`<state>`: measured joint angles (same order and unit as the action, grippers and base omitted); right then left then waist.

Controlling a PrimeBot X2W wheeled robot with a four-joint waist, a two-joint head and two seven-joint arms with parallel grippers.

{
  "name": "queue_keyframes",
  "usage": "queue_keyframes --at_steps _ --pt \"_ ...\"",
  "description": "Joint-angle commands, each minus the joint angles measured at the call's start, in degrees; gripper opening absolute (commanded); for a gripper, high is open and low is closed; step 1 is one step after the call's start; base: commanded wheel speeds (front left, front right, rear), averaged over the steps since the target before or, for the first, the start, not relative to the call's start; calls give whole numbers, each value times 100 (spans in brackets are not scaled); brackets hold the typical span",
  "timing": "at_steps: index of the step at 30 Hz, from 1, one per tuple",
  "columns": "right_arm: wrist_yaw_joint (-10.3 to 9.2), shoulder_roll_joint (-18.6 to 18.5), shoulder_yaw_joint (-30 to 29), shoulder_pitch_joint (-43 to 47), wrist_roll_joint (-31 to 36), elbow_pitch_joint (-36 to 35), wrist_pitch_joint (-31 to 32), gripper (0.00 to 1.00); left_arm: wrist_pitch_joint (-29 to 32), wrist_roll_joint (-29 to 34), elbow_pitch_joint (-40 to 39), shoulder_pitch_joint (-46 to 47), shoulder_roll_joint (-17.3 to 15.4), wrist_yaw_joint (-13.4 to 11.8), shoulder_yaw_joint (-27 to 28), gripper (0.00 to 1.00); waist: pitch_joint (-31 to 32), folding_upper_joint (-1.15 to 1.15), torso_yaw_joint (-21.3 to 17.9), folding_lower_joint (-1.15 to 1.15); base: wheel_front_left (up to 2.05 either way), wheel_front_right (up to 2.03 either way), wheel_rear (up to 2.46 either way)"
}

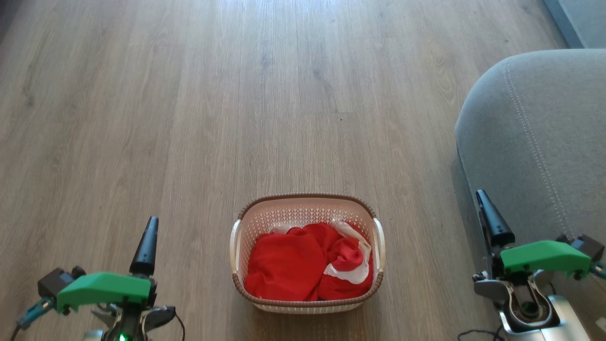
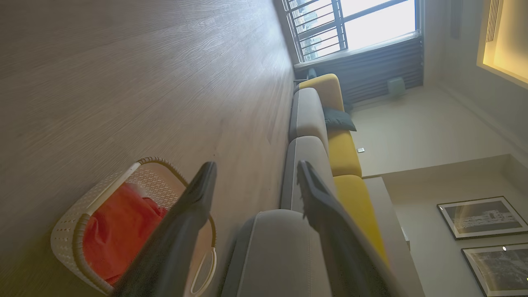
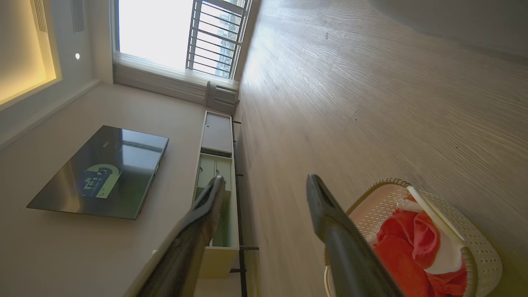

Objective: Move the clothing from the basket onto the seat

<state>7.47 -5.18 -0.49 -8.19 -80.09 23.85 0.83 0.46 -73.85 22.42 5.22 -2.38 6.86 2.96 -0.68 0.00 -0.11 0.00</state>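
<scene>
The basket (image 1: 307, 195), cream with a brown rim, stands on the wooden floor straight ahead of me. The clothing fills its bottom: a plain red garment (image 1: 284, 267) on the left and a red one with white panels (image 1: 352, 263) on the right. The grey seat (image 1: 535, 142) with pale stitching rises at the right. My left gripper (image 1: 150, 227) hovers left of the basket, and my right gripper (image 1: 487, 208) hovers beside the seat's edge. Both are open and hold nothing. The left wrist view shows the left gripper (image 2: 256, 167), the basket (image 2: 66, 235) and the seat (image 2: 280, 251). The right wrist view shows the right gripper (image 3: 266, 179), the basket (image 3: 482, 247) and the clothing (image 3: 412, 247).
Bare wooden floor (image 1: 189, 118) stretches ahead and to the left of the basket. The sofa has a yellow back (image 2: 346, 152) and a dark cushion (image 2: 338, 119). On the opposite wall hangs a TV (image 3: 103, 173) above a low cabinet (image 3: 216, 165); a window (image 3: 165, 29) is at the far end.
</scene>
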Motion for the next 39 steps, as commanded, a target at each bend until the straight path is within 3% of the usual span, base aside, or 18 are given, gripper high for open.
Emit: queue_keyframes --at_steps 1,22,39 --pt "1 -116 85 -393 156 -137 -80 100 -60 219 -209 355 -124 17 33 100 0 0 -3 0 0 0 0" --pt "2 -299 573 -945 1736 232 -437 100 -412 2354 -265 643 -200 -3 -26 100 -19 0 -33 0 0 0 0" --pt "2 -416 860 -1397 2667 505 -708 100 -681 3648 -303 894 -313 -156 -187 100 -39 0 -63 0 0 0 0"
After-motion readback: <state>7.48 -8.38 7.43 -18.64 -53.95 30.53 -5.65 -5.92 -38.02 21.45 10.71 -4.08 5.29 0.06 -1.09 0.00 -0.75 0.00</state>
